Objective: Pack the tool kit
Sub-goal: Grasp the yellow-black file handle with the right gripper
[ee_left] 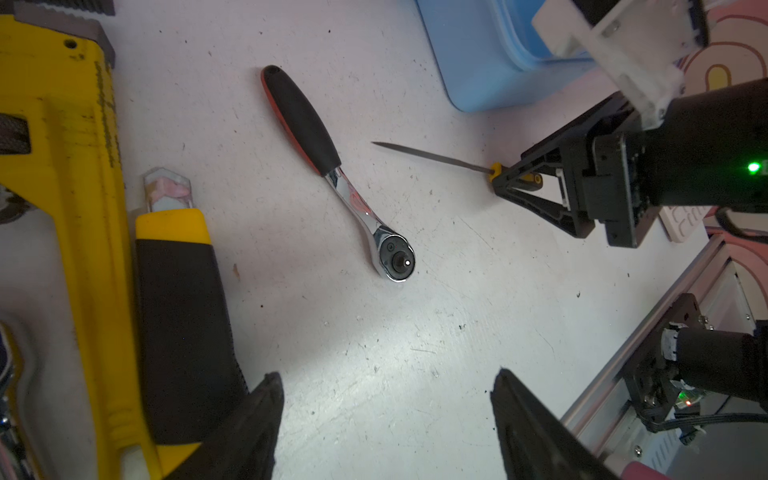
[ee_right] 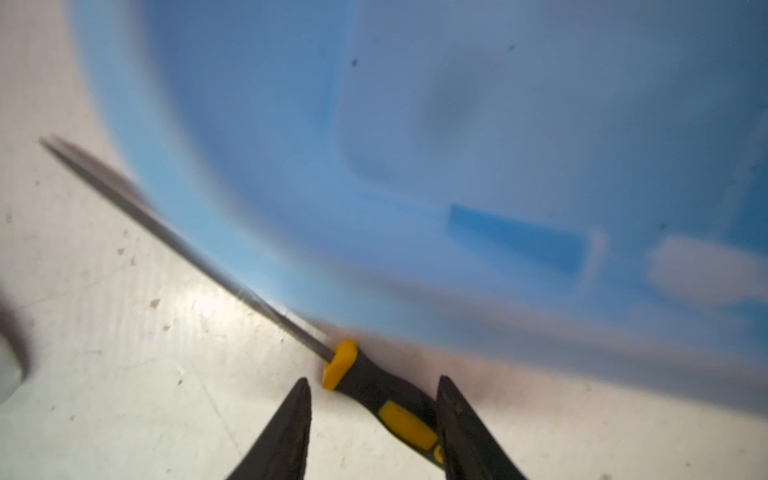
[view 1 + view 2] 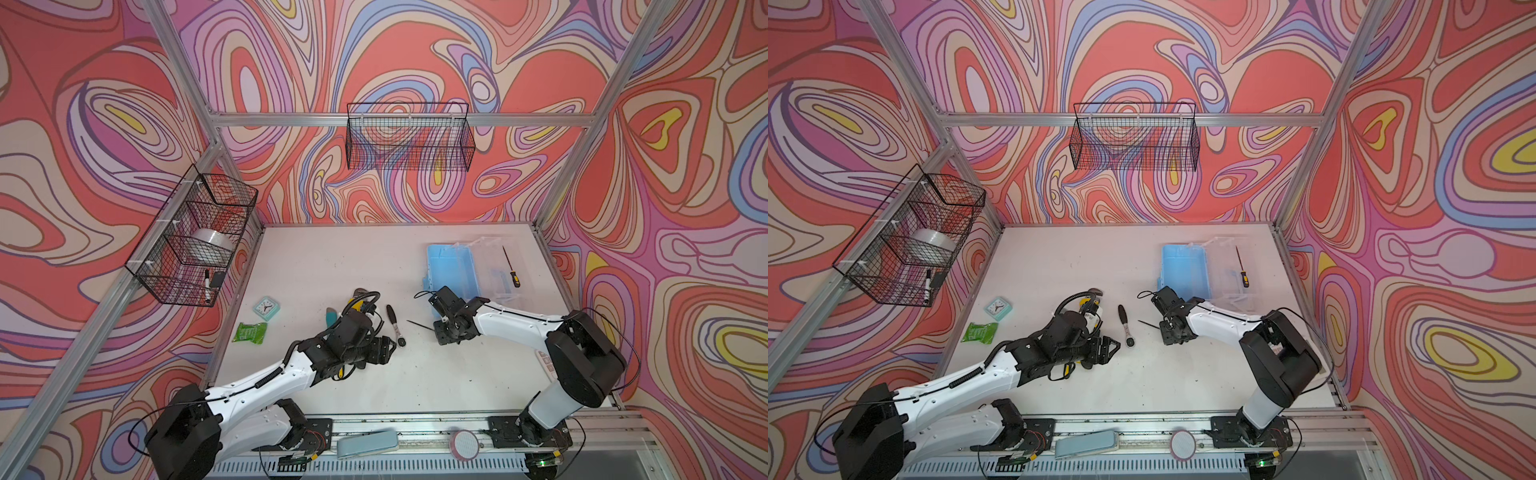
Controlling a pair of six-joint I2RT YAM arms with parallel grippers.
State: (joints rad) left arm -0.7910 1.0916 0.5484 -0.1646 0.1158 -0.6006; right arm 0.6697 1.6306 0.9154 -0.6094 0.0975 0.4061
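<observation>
Left pincer (image 1: 386, 419) gapes wide; right pincer (image 2: 374, 419) straddles a file (image 2: 374, 386), grip seemingly loose

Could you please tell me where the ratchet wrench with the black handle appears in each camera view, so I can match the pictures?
Top views: the ratchet wrench lies on the table in both, mid-table between the two grippers.
Left wrist: the wrench lies diagonally at centre, chrome head lower.
Right wrist: only a sliver of its head shows at the left edge.
Shared landmark: the thin file with a yellow-and-black handle, beside the wrench.

Glossy chrome ratchet (image 1: 365, 216), seemingly matt plastic tool kit (image 3: 451, 270)
</observation>
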